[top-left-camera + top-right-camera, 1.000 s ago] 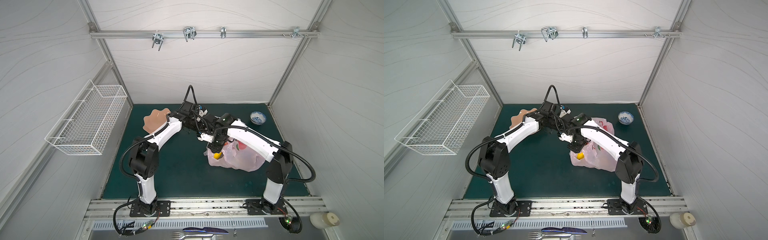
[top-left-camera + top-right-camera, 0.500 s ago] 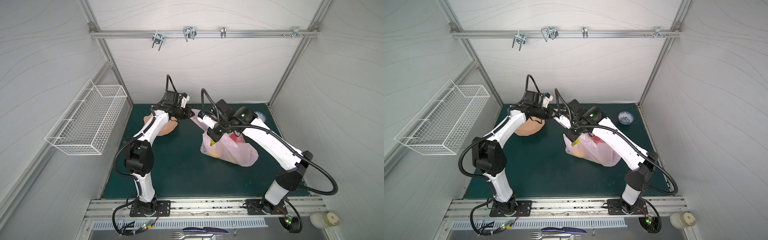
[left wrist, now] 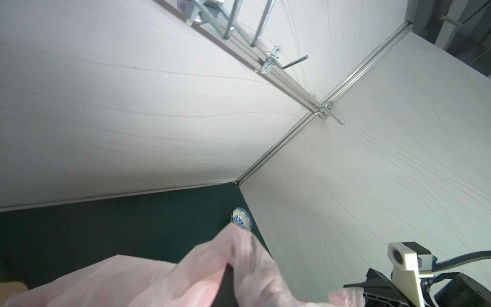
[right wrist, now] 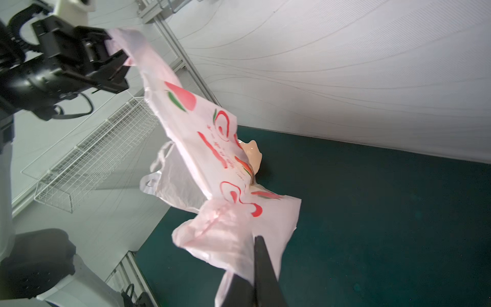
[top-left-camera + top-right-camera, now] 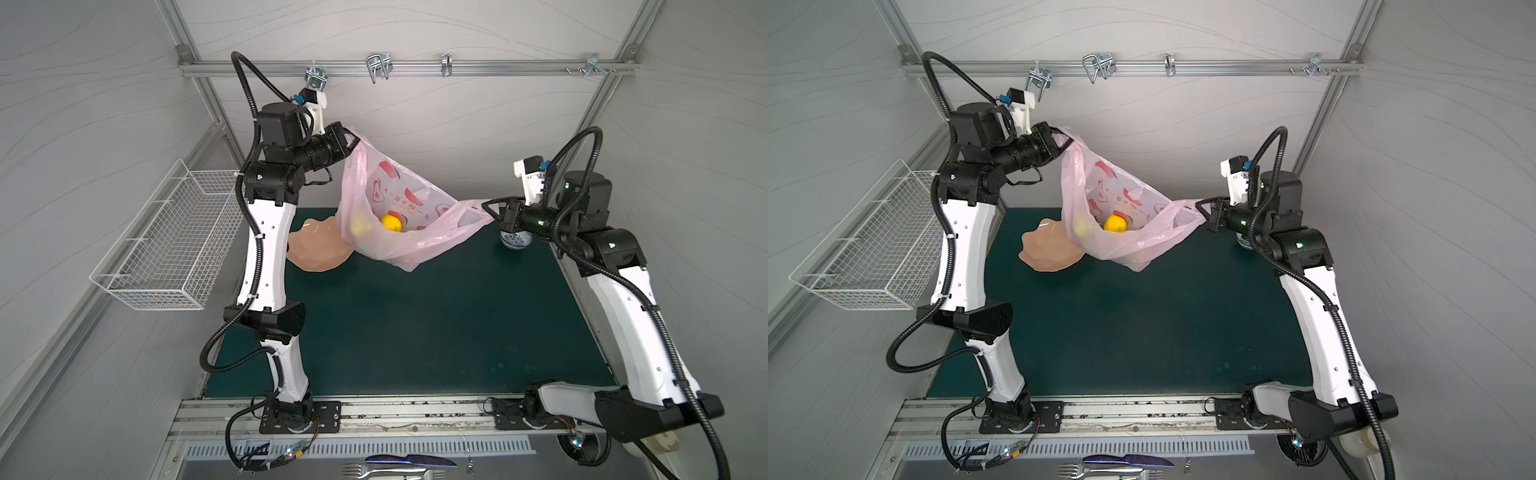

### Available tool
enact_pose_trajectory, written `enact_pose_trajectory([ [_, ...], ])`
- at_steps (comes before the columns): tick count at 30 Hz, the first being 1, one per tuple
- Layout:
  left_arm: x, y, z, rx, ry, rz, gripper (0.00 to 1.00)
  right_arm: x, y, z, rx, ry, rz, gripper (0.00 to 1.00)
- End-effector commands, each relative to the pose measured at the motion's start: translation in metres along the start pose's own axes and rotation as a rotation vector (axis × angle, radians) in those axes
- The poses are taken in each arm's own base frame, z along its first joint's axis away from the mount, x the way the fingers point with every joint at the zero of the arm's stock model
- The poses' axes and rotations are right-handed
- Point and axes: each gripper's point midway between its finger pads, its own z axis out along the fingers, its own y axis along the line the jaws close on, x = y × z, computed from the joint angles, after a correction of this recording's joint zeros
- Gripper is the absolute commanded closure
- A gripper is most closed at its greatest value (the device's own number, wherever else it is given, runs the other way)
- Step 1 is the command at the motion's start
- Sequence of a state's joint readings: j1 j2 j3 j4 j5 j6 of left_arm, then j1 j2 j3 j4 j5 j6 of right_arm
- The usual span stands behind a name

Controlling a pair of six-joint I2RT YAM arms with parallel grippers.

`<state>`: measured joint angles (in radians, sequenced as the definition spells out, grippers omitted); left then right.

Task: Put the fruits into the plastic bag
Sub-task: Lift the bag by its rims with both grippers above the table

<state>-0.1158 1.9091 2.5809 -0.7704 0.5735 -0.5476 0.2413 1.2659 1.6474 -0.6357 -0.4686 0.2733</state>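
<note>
Bag [image 5: 415,245]: thin crinkly pink film, hanging | lemon [image 5: 391,222]: glossy, round, inside | both jaws clamped on it

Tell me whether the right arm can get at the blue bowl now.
Probably not. The bowl sits close by the right gripper, but that gripper is shut on a handle of the plastic bag, so it isn't free.
</note>
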Motion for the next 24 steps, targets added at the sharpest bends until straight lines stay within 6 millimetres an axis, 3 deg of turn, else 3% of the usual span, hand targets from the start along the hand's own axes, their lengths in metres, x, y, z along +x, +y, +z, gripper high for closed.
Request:
enact_pose_trajectory([
  [1, 0.02, 0.061, 0.01, -0.153, 0.06, -0.108, 1.0, 0.0, -0.014, 0.004, -0.027, -0.037, 0.065, 1.0],
  [4, 0.032, 0.081, 0.005, -0.247, 0.098, -0.072, 1.0, 0.01, -0.033, 0.014, 0.014, -0.014, 0.118, 1.0],
  [9, 0.062, 0.104, 0.009, -0.289, 0.196, -0.093, 1.0, 0.013, -0.04, 0.023, 0.012, 0.014, 0.127, 1.0],
  [15, 0.087, 0.117, 0.005, -0.32, 0.271, -0.08, 1.0, 0.044, -0.071, 0.031, 0.143, 0.106, 0.113, 1.0],
  [24, 0.08, 0.107, -0.008, -0.341, 0.243, -0.099, 1.0, 0.049, -0.088, 0.033, 0.211, 0.097, 0.108, 1.0],
])
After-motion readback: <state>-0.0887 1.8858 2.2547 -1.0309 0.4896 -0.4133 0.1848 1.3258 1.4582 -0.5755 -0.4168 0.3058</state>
